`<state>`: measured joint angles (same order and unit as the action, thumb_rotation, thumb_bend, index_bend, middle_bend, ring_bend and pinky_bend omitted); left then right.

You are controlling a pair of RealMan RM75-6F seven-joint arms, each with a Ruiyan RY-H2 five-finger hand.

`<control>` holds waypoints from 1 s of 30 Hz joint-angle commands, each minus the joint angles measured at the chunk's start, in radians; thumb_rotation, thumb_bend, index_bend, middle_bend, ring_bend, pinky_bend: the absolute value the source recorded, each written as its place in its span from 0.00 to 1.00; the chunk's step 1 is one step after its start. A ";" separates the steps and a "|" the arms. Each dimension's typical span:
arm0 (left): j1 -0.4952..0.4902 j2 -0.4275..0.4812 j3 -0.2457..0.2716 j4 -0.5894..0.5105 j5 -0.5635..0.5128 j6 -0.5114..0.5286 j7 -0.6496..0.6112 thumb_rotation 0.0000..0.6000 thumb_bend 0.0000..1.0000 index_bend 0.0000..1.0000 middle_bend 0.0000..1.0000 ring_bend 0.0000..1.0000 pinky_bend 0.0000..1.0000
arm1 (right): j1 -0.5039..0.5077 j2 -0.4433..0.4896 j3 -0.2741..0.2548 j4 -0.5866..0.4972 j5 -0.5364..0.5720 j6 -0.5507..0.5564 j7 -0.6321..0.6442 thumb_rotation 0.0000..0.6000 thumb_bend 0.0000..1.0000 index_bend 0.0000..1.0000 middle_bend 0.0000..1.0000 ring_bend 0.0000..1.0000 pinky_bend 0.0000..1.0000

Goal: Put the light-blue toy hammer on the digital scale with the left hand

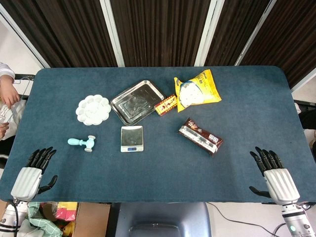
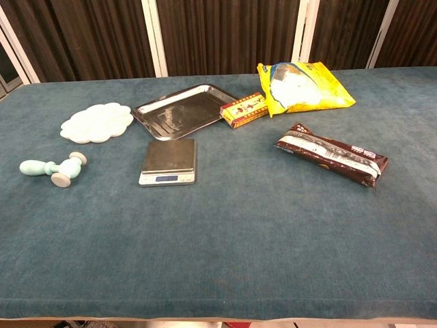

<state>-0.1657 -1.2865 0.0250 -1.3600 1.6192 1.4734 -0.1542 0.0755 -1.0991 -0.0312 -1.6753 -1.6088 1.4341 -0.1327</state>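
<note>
The light-blue toy hammer (image 1: 83,143) (image 2: 53,169) lies flat on the blue cloth at the left, its head toward the digital scale (image 1: 132,138) (image 2: 168,162), which stands a short way to its right with a bare platform. My left hand (image 1: 34,172) hovers over the table's near left corner, fingers spread and holding nothing, well short of the hammer. At the near right corner my right hand (image 1: 272,174) is also open and empty. The chest view shows neither hand.
Behind the hammer sits a white flower-shaped palette (image 1: 93,109) (image 2: 96,122). A steel tray (image 1: 137,101) (image 2: 183,110), a small red box (image 1: 166,104) (image 2: 244,110), a yellow snack bag (image 1: 197,90) (image 2: 303,87) and a brown wrapped bar (image 1: 200,136) (image 2: 332,155) lie further back and right.
</note>
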 commanded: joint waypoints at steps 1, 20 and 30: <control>-0.001 -0.002 0.002 0.002 0.002 -0.002 0.002 1.00 0.37 0.01 0.03 0.00 0.05 | -0.002 0.002 0.000 -0.001 0.001 0.002 0.003 1.00 0.21 0.00 0.00 0.00 0.00; -0.229 -0.272 -0.117 0.289 -0.090 -0.283 0.083 1.00 0.37 0.17 0.18 0.96 1.00 | 0.012 0.002 0.009 0.003 0.029 -0.031 0.006 1.00 0.21 0.00 0.00 0.00 0.00; -0.294 -0.390 -0.160 0.478 -0.166 -0.351 0.098 1.00 0.37 0.16 0.14 0.98 1.00 | 0.018 0.003 0.012 0.006 0.045 -0.045 0.009 1.00 0.21 0.00 0.00 0.00 0.00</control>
<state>-0.4474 -1.6586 -0.1264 -0.9082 1.4679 1.1328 -0.0561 0.0931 -1.0967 -0.0190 -1.6692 -1.5641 1.3894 -0.1240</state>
